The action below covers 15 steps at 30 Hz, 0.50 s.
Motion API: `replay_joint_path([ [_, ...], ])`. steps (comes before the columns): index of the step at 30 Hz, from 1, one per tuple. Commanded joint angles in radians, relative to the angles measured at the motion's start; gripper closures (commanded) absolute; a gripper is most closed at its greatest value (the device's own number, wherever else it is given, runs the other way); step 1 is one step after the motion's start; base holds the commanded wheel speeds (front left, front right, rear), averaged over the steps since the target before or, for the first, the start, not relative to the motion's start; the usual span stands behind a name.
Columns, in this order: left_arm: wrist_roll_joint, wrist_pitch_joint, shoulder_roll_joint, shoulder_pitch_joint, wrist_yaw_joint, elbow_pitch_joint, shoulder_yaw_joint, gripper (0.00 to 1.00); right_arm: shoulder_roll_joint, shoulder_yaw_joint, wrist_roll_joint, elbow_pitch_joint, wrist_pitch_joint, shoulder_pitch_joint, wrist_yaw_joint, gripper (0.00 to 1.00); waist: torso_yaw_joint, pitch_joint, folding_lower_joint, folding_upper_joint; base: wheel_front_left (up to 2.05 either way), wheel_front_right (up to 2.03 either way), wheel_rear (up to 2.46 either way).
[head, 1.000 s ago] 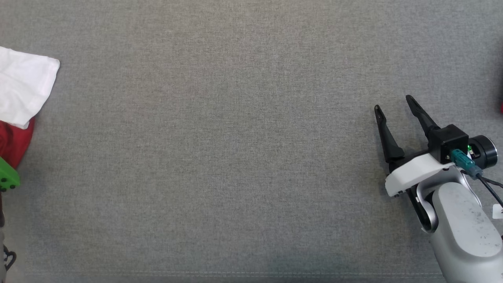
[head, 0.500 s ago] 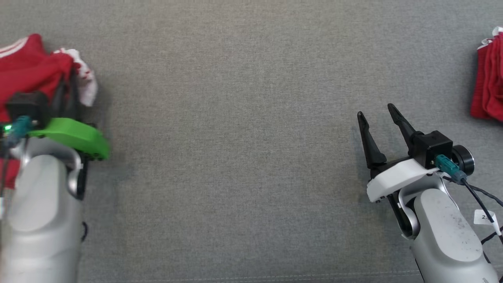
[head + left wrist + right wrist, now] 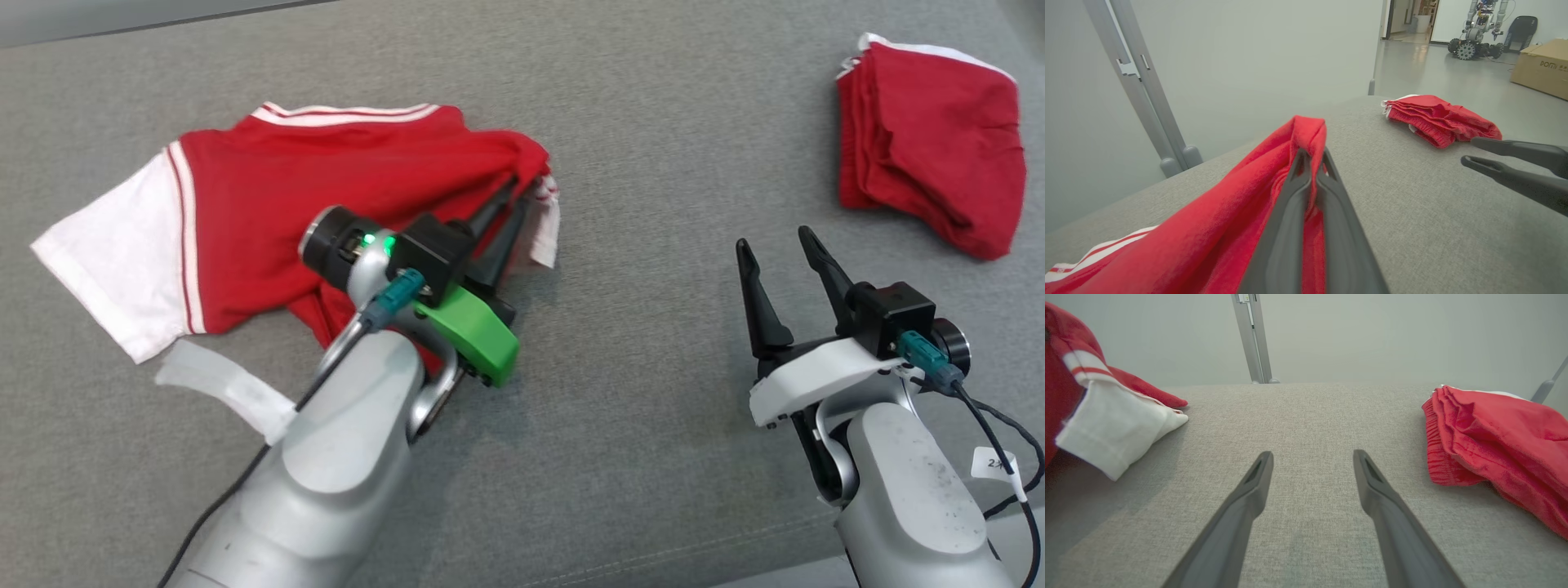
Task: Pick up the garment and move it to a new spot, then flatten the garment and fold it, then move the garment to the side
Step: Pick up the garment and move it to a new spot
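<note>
The garment (image 3: 269,204) is a red shirt with white sleeves, spread loosely on the left half of the grey surface (image 3: 653,122). My left gripper (image 3: 522,184) is shut on a bunched red fold at the shirt's right edge, and in the left wrist view the garment (image 3: 1229,228) hangs to the left of the left gripper (image 3: 1310,153). My right gripper (image 3: 773,239) stands open over bare cloth at the right, holding nothing. The right wrist view shows the right gripper (image 3: 1312,454) wide apart, with the garment (image 3: 1106,416) hanging at the left.
A folded red pile (image 3: 931,139) lies at the far right, apart from both grippers. A white strip (image 3: 220,384) lies by the shirt's near edge. The surface's front seam runs along the bottom. Beyond the far edge is a wall with a grey post (image 3: 1253,339).
The head camera has swung, so the whole view shifted and the shirt and folded pile came into it. My left gripper has shut on the shirt. The right gripper stayed open.
</note>
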Motion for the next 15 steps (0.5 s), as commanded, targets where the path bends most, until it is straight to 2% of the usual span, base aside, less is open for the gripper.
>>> replay_joint_path([
  [1, -0.021, -0.003, -0.006, 0.006, -0.003, 0.001, -0.05, 1.0, 0.004, -0.001, 0.01, -0.002, -0.001, 0.01, -0.002, 0.0, -0.086, -0.02, -0.0001, -0.0001, 0.0, 0.0, 0.0],
  [5, -0.06, -0.003, -0.013, 0.024, -0.003, -0.015, -0.178, 1.0, 0.013, -0.007, 0.011, -0.002, -0.001, 0.021, -0.002, 0.0, -0.125, -0.028, -0.0001, -0.0001, 0.0, 0.0, 0.0],
  [8, -0.079, -0.003, -0.01, 0.051, -0.002, -0.007, -0.189, 0.97, 0.016, -0.013, 0.009, 0.0, -0.001, 0.027, -0.002, 0.0, -0.133, -0.039, -0.0001, -0.0001, 0.0, 0.0, 0.0],
  [9, -0.078, -0.003, -0.011, 0.061, -0.002, -0.006, -0.18, 0.58, 0.017, -0.015, 0.007, 0.001, -0.001, 0.027, -0.002, 0.0, -0.133, -0.043, -0.0001, -0.0001, 0.0, 0.0, 0.0],
  [10, -0.072, -0.003, -0.012, 0.073, -0.002, -0.002, -0.175, 0.0, 0.019, -0.018, 0.004, 0.002, -0.001, 0.029, -0.002, 0.0, -0.132, -0.048, -0.0001, -0.0001, 0.0, 0.0, 0.0],
  [15, -0.034, -0.003, -0.001, 0.147, 0.0, -0.004, -0.08, 0.0, 0.021, -0.03, 0.002, 0.001, -0.001, 0.043, -0.002, 0.0, -0.106, -0.079, -0.0001, -0.0001, 0.0, 0.0, 0.0],
])
